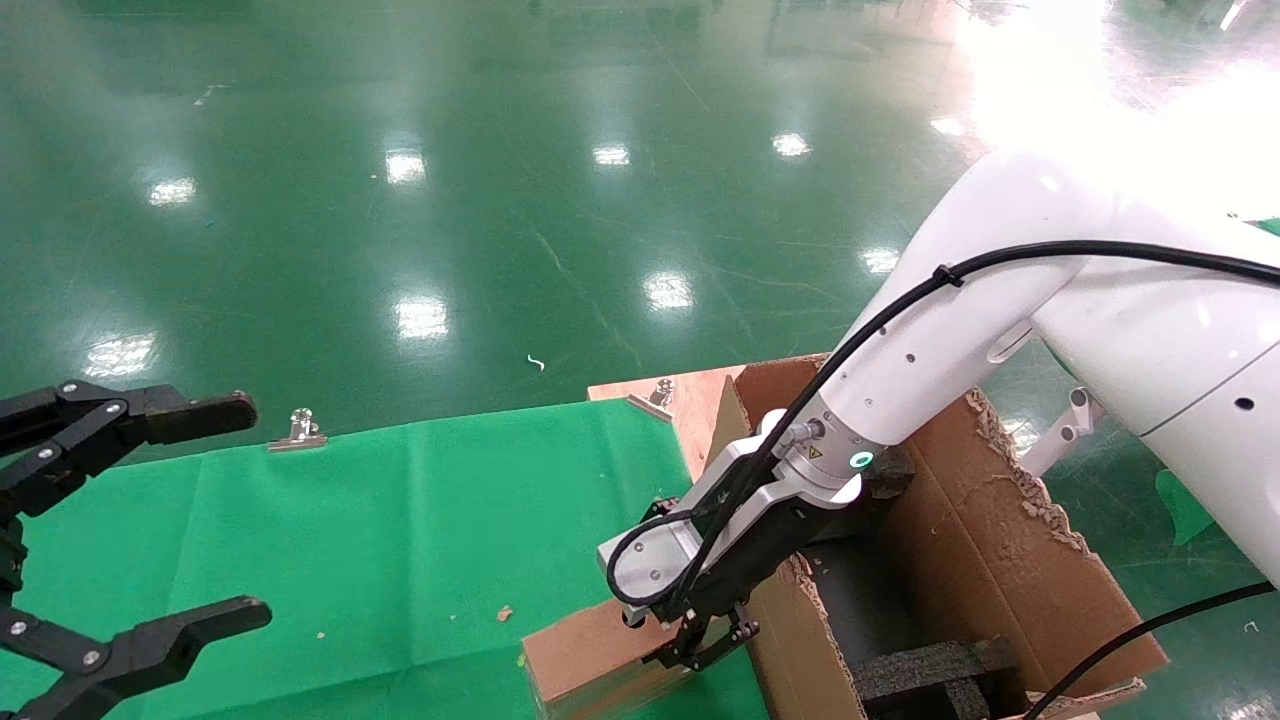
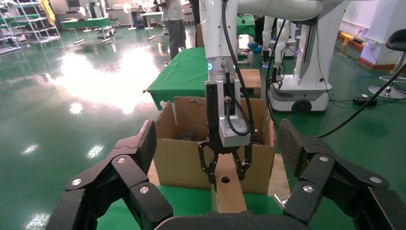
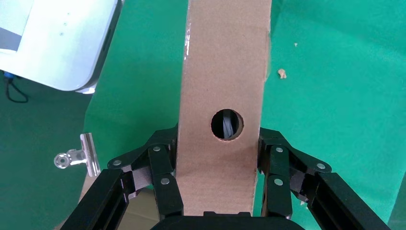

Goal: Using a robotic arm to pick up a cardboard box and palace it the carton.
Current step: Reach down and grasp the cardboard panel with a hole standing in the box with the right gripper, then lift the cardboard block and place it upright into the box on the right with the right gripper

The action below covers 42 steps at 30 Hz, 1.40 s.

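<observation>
The small cardboard box is upright, narrow edge down, right beside the carton's left wall. My right gripper, on the white arm, is closing on it, one finger on each broad side. In the right wrist view the box runs away between the fingers, its round hole just past them. The left wrist view shows the same gripper around the box in front of the carton. I cannot tell whether the box is lifted. My all-black left gripper is open and empty at the far left.
The table's green cloth is held by binder clips on a wooden board. Black foam blocks lie inside the carton. Its right flap has ragged edges. Glossy green floor lies beyond.
</observation>
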{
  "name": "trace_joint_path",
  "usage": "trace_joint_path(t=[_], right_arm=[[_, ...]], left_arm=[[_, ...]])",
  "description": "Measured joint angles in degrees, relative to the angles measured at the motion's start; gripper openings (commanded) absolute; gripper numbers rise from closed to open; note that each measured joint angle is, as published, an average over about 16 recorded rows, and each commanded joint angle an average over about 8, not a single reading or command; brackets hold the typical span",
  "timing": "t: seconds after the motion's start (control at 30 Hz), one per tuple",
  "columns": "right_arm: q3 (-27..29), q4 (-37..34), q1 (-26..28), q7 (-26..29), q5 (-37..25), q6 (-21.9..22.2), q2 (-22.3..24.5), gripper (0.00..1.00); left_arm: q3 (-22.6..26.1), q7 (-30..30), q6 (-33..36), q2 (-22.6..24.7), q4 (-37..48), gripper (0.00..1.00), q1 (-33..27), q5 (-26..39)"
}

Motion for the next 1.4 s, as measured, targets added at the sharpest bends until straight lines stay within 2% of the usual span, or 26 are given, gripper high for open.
trace_joint_path(t=[0.27, 0.6, 0.8, 1.03, 1.4], right_arm=[[-0.8, -3.3, 5.0, -1.1, 3.0, -1.0, 1.0, 0.00], [-4.7, -11.4, 18.3, -5.5, 10.1, -1.9, 2.1, 0.00], [-8.6, -15.8, 24.7, -8.8, 14.8, -1.9, 2.4, 0.00], [-14.0, -19.4, 29.7, -12.0, 18.9, -1.9, 3.5, 0.00], [-24.0, -24.1, 38.0, -16.2, 18.3, -1.9, 8.6, 0.00]], left_arm=[[0.0, 0.0, 0.0, 0.0, 0.0, 1.00, 0.0, 0.0], [0.0, 0.0, 0.0, 0.0, 0.0, 1.00, 0.0, 0.0], [0.0, 0.0, 0.0, 0.0, 0.0, 1.00, 0.0, 0.0], [0.0, 0.0, 0.0, 0.0, 0.0, 1.00, 0.0, 0.0], [0.0, 0.0, 0.0, 0.0, 0.0, 1.00, 0.0, 0.0]])
